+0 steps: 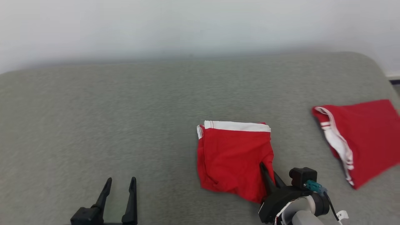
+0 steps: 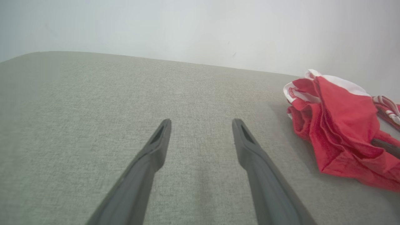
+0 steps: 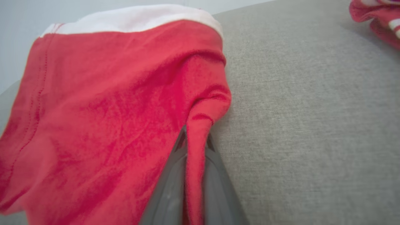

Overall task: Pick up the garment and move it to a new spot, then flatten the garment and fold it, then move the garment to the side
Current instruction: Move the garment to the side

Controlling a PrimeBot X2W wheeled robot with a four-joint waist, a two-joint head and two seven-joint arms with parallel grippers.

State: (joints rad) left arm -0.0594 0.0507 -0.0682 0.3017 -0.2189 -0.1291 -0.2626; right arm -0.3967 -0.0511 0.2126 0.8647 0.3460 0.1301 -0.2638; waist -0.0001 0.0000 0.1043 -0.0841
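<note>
The red garment (image 1: 232, 156) is laid on a grey, seemingly padded tabletop (image 1: 109, 109) before a pale wall (image 1: 187, 25); its near right corner is pinched by the right end effector (image 1: 264, 167); the left end effector (image 1: 121, 179) is held spread, well left of it.

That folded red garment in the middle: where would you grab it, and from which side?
On the folded garment, probably the near right corner, coming low from the robot's side. The layers bunch into a raised ridge there, easy to pinch, while the rest lies spread on the grey cushion. The right gripper is shut on that ridge.
</note>
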